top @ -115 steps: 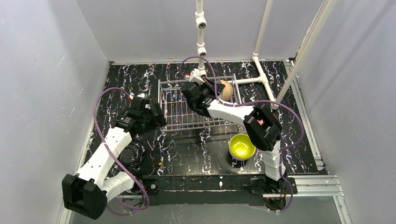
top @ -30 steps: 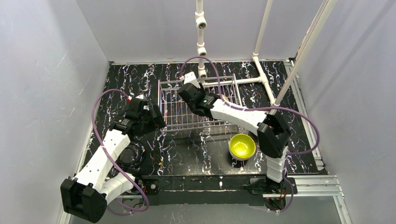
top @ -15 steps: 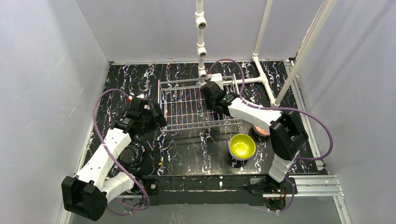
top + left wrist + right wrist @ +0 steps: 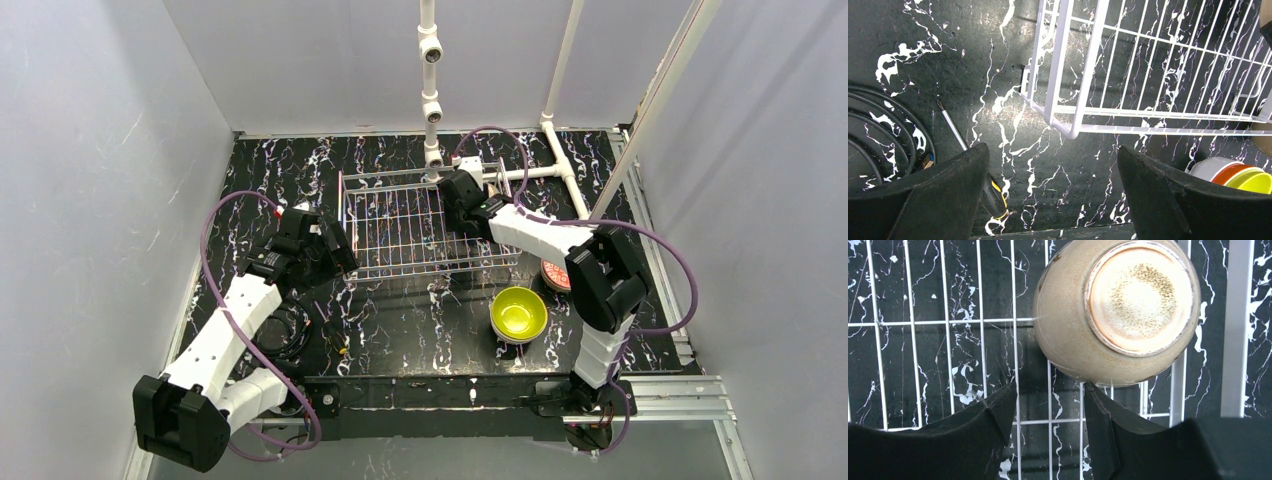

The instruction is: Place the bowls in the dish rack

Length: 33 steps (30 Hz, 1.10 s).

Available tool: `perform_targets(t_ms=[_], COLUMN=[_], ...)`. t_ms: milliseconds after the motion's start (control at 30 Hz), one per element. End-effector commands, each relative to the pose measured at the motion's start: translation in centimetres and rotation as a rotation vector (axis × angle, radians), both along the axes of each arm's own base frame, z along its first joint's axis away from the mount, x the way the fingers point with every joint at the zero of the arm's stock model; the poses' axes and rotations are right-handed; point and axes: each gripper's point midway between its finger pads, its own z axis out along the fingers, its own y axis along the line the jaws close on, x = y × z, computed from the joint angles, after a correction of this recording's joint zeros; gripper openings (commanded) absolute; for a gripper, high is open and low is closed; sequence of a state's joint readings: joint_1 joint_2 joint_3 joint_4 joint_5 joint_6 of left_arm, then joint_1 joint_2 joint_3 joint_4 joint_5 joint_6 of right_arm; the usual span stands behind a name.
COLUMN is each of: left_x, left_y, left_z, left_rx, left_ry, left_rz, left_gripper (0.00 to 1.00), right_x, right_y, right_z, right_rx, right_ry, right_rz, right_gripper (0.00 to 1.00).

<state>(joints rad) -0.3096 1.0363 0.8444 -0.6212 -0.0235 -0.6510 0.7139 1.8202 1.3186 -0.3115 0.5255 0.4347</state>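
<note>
As the right gripper [image 4: 1045,390] has been swung back to the dish rack's [image 4: 345,215] far right corner, it is held parted beside the upturned beige-brown bowl [image 4: 1118,305], judged empty.

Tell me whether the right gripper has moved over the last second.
Yes. The right gripper moved rightward over the dish rack: left of the white pipe post a second ago, right of it now.

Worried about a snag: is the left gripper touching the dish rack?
Apart. The left wrist view shows tabletop between the fingers of the open left gripper and the near corner of the dish rack.
</note>
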Motion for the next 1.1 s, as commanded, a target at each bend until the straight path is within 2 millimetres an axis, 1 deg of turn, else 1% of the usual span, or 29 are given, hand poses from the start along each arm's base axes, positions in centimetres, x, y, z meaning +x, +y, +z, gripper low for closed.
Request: perform_targets(t_ms=[0,133,267,367,467,500,567,667,767,800,867,967,1033,1067], left_x=[-0.3,-0.2,-0.3,-0.4,-0.3,-0.3,-0.3,-0.4,-0.7,-0.9,-1.2,-1.8,-2.2,-2.4], left_y=[0.8,1.2,1.6,1.8,2.1,2.3,2.5,2.1,1.1,1.1,1.4,0.5,-0.1,-0.2], left_z=[0.1,0.4,1.0,1.3,1.9,2.2,2.9,4.0,5.2,5.6,6.3,6.9,6.4,6.1], left_rx=[0.031,0.048,0.057,0.063,0.08,0.085,0.088,0.058,0.029,0.037,0.055,0.008,-0.032,-0.043], left_ry=[-0.014,-0.029,-0.053,-0.067,-0.09,-0.103,-0.135,-0.185,-0.226,-0.229,-0.237,-0.267,-0.269,-0.262], left_rz=[0.011,0.013,0.025,0.028,0.026,0.027,0.028,0.009,-0.081,-0.098,-0.107,-0.16,-0.17,-0.166], left_gripper=[0.98,0.98,0.98,0.98,0.98,0.98,0.98,0.98,0.98,0.98,0.98,0.98,0.98,0.98], right_x=[2.7,4.1,4.6,4.4,3.3,2.8,1.2,-1.0,-3.0,-3.9,-5.4,-8.2,-10.3,-11.5], right_y=[0.8,0.0,0.3,0.7,1.3,1.6,2.3,2.3,0.3,-0.7,-3.2,-8.0,-11.7,-13.8], right_z=[1.8,1.6,2.4,2.4,3.0,3.6,5.0,8.5,11.6,13.0,14.1,14.7,14.3,13.8], right_rx=[0.017,0.006,0.012,0.013,0.047,0.072,0.129,0.206,0.237,0.247,0.233,0.167,0.092,0.045], right_ry=[-0.099,-0.094,-0.114,-0.095,-0.059,-0.049,-0.029,-0.041,-0.072,-0.09,-0.097,-0.084,-0.07,-0.059], right_rz=[0.015,0.009,0.047,0.079,0.123,0.152,0.215,0.259,0.216,0.187,0.115,-0.033,-0.151,-0.212], right_gripper=[0.61,0.62,0.62,0.62,0.62,0.62,0.63,0.65,0.67,0.68,0.68,0.69,0.68,0.67])
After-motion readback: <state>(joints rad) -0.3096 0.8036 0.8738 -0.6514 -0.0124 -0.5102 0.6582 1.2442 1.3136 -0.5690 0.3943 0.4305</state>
